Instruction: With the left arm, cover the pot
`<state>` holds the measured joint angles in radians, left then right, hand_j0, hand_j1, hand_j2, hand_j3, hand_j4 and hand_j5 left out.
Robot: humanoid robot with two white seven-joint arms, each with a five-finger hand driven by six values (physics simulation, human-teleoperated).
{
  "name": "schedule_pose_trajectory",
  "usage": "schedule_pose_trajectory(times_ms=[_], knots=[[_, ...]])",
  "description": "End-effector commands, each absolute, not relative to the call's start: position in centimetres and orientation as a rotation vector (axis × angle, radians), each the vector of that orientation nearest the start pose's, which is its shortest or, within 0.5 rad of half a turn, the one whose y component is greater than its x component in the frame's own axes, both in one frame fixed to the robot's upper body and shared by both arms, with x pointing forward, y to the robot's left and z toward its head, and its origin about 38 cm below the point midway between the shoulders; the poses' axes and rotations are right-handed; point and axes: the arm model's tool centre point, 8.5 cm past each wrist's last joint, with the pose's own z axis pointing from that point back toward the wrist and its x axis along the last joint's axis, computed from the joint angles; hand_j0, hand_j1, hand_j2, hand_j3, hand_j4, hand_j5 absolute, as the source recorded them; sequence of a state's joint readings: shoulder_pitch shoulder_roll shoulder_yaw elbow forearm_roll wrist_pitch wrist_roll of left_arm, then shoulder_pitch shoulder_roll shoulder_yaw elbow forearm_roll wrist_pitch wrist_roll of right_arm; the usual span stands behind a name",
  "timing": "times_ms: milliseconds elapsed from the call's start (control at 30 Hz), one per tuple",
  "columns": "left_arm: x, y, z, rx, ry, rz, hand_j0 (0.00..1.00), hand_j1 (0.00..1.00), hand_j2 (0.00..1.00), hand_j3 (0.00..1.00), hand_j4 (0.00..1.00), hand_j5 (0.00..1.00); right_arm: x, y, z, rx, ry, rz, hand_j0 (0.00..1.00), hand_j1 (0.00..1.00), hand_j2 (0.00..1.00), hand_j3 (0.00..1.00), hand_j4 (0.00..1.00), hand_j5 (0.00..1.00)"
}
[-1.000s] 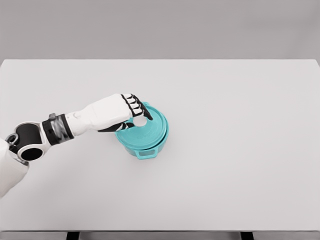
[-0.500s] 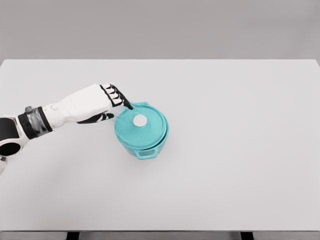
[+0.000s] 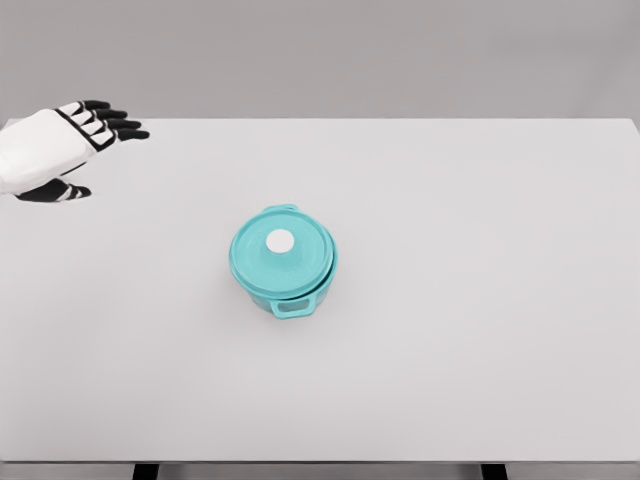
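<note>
Since half a second ago my left hand (image 3: pixel 55 150) has pulled away to the far left edge, fingers spread, holding nothing. I judge the covering done: the lid (image 3: pixel 280 250) sits on the pot (image 3: pixel 300 300) mid-table (image 3: pixel 480 300). Both look smooth, teal, round; a white knob (image 3: pixel 280 241) tops the lid.

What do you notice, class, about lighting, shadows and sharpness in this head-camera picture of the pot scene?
Head view: even, diffuse light with no glare; the teal pot with its white-knobbed lid casts barely any shadow on the plain white table; the pot and the white left hand with black finger joints look slightly soft-edged, no distortion visible.
</note>
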<state>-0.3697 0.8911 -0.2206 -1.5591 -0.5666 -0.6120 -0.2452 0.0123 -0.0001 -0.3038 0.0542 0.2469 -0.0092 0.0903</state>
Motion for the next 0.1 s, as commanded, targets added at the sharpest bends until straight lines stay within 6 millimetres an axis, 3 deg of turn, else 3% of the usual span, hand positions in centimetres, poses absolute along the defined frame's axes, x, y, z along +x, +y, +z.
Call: schedule_pose_trajectory(times_ms=[0, 67], knots=[[40.49, 37.02, 26.15, 0.825, -1.613, -1.876, 1.00, 1.00, 1.00, 1.00, 1.00, 1.00, -2.44, -25.83, -26.10, 0.017, 0.049, -0.062, 1.00, 1.00, 1.00, 1.00, 1.00, 1.00], [40.48, 37.07, 26.07, 0.823, -1.611, -1.875, 1.00, 1.00, 1.00, 1.00, 1.00, 1.00, -2.44, -25.83, -26.10, 0.017, 0.049, -0.062, 1.00, 1.00, 1.00, 1.00, 1.00, 1.00]])
